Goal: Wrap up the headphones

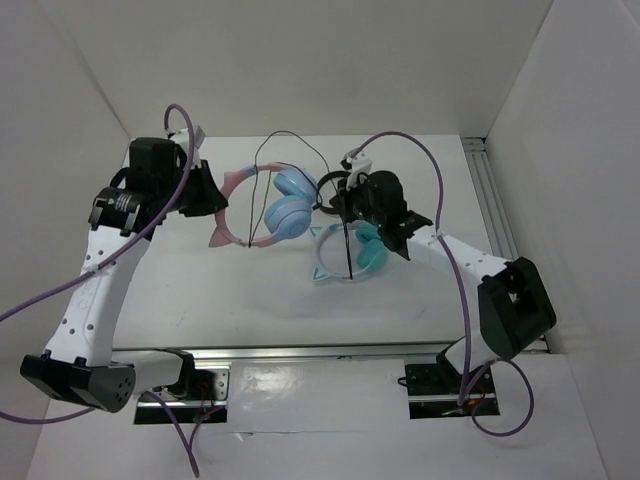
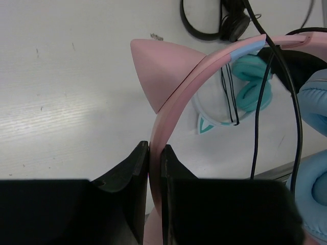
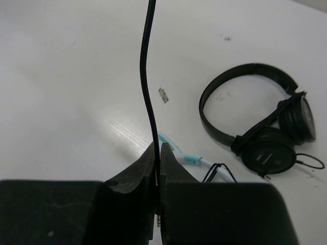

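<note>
Sitting left of centre over the table [image 1: 250, 300], the headphones [image 1: 287, 214] are being gripped from two sides. The pink headband [image 2: 176, 107] is being pinched between the fingers of the left gripper [image 2: 155, 151], just below one cat ear [image 2: 156, 66]. In the left wrist view the band is being seen edge-on, arching away to the right toward the blue cups [image 2: 314, 102]. In the top view that gripper is being shown at the headband's left side, with the cups to its right.

The cable [image 3: 147, 76] is being pinched by the right gripper [image 3: 158, 149], whose fingers are pressed together on it. The plug end is being seen just behind the fingertips, and the rest of the cable is running straight away from them. This gripper is being held right of the cups, near them but apart. Under it the teal pair [image 1: 368, 254] is lying, with the black pair [image 3: 255, 127] just beyond. The cups are hanging clear of the table.
</note>
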Tool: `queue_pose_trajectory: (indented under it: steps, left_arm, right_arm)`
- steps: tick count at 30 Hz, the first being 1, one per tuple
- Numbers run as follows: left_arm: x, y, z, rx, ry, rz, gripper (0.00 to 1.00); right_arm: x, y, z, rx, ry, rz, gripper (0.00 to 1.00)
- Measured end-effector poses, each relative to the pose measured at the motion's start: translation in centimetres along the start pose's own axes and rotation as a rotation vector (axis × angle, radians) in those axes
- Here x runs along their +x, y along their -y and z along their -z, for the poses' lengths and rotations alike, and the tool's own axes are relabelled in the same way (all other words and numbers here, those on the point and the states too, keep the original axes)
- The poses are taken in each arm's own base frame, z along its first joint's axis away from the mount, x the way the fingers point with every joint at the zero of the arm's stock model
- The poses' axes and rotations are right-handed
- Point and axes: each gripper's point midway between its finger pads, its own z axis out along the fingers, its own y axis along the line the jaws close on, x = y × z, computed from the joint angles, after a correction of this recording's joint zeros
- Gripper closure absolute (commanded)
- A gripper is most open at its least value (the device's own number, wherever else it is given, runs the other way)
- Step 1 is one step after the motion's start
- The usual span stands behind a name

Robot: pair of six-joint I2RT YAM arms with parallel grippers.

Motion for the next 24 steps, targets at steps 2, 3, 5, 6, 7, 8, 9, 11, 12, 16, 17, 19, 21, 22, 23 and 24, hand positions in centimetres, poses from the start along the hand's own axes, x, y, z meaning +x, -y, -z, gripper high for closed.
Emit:
queue_pose_trajectory:
  steps: [2,3,5,6,7,8,9,11,12,16,17,19,21,22,23,24]
  left_arm:
    - [-1.1,0.5,1.0,0.006,0.041,-0.003,1.00]
    - [-1.6,0.6,1.5,0.005,0.062,-0.004,1.00]
    - [-2.5,0.9,2.5,0.003,0.106,-0.001,1.00]
    - [-2.8,1.0,3.1,0.002,0.129,0.008,1.00]
    - [-3.0,1.0,3.6,-0.001,0.152,0.016,1.00]
    - [-3.3,1.1,4.1,-0.002,0.174,0.026,1.00]
    - [-3.7,1.2,4.8,-0.004,0.204,0.036,1.00]
    - [-4.5,1.4,5.9,0.000,0.269,0.058,1.00]
    - [-4.9,1.5,6.3,0.006,0.302,0.069,1.00]
    - [-6.0,1.6,7.2,0.015,0.405,0.107,1.00]
    - [-6.2,1.4,7.0,0.008,0.423,0.115,1.00]
    - [-6.4,0.7,6.6,-0.017,0.444,0.133,1.00]
    - [-6.7,-0.2,6.1,-0.061,0.458,0.145,1.00]
    - [-7.0,-0.6,5.8,-0.085,0.463,0.151,1.00]
    - [-7.3,-1.1,5.5,-0.111,0.463,0.157,1.00]
    - [-7.6,-1.7,5.0,-0.137,0.464,0.165,1.00]
  right_arm:
    - [1.5,-0.1,-0.1,-0.010,-0.033,-0.010,1.00]
    - [2.1,-0.2,-0.1,-0.016,-0.041,-0.017,1.00]
    - [3.2,-0.5,-0.1,-0.028,-0.059,-0.027,1.00]
    - [3.9,-0.7,-0.1,-0.032,-0.070,-0.032,1.00]
    - [4.5,-1.0,-0.1,-0.039,-0.083,-0.037,1.00]
    - [5.2,-1.3,-0.1,-0.047,-0.097,-0.042,1.00]
    - [5.7,-1.8,-0.2,-0.059,-0.105,-0.045,1.00]
    - [6.6,-2.8,-0.3,-0.084,-0.123,-0.048,1.00]
    - [6.9,-3.3,-0.3,-0.094,-0.130,-0.047,1.00]
    - [7.4,-5.3,-0.4,-0.138,-0.135,-0.040,1.00]
    - [7.3,-5.6,-0.5,-0.146,-0.132,-0.038,1.00]
    - [7.2,-6.5,-0.5,-0.165,-0.123,-0.034,1.00]
    - [7.3,-7.0,-0.5,-0.173,-0.117,-0.037,1.00]
    - [7.5,-7.2,-0.4,-0.176,-0.119,-0.039,1.00]
    - [7.7,-7.3,-0.4,-0.178,-0.122,-0.041,1.00]
    - [7.9,-7.5,-0.3,-0.178,-0.127,-0.043,1.00]
